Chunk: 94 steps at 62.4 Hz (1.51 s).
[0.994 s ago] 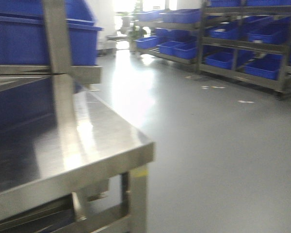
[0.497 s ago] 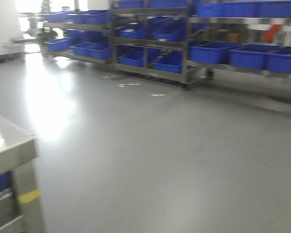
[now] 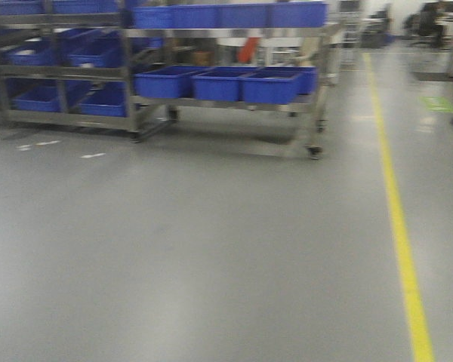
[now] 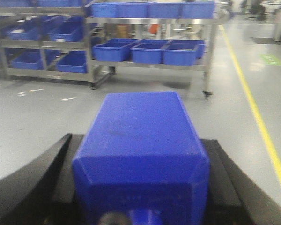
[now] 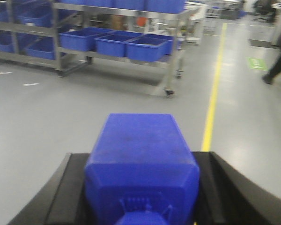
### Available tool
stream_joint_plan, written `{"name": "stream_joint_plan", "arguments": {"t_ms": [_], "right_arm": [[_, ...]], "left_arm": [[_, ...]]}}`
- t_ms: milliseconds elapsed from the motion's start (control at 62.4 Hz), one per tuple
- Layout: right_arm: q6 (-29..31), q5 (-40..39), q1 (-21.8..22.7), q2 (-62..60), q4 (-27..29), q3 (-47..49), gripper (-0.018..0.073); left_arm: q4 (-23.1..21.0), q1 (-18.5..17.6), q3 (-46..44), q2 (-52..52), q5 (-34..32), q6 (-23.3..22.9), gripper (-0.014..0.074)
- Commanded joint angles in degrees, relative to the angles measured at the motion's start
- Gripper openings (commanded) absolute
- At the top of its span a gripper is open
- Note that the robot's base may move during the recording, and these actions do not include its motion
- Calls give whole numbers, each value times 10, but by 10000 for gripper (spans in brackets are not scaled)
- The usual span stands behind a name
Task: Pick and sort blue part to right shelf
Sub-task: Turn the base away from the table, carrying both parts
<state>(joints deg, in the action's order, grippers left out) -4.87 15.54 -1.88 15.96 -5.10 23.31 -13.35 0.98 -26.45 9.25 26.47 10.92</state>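
Observation:
My right gripper (image 5: 139, 157) is shut on the blue part (image 5: 141, 150), a boxy dark-blue body whose wide cap points back toward the camera. In my left gripper (image 4: 140, 140), also shut, sits a similar blue block (image 4: 140, 136) with a small round stud at its near end. The black fingers (image 4: 42, 178) press both sides of it. The right shelf (image 3: 226, 33), a steel rack on castors with blue bins (image 3: 219, 84), stands across the grey floor ahead. Neither gripper appears in the front view.
More steel racks with blue bins (image 3: 53, 56) run along the back left. A yellow floor line (image 3: 399, 219) passes right of the rack. A person's legs (image 5: 277, 63) are at the far right. White scraps (image 3: 92, 156) lie on the floor.
The front view has swung right: the steel table and its bins left the frame, and the castor rack and yellow line came into view.

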Motion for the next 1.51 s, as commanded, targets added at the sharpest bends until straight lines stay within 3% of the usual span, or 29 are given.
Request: {"name": "stream_joint_plan", "arguments": {"t_ms": [0,1491], "right_arm": [[3,-49,3,5,-7,17,385],[3,-49,3,5,-7,17,385]], "left_arm": [[-6,2,-22,7,-50,-1,386],[-6,2,-22,7,-49,-1,386]]}}
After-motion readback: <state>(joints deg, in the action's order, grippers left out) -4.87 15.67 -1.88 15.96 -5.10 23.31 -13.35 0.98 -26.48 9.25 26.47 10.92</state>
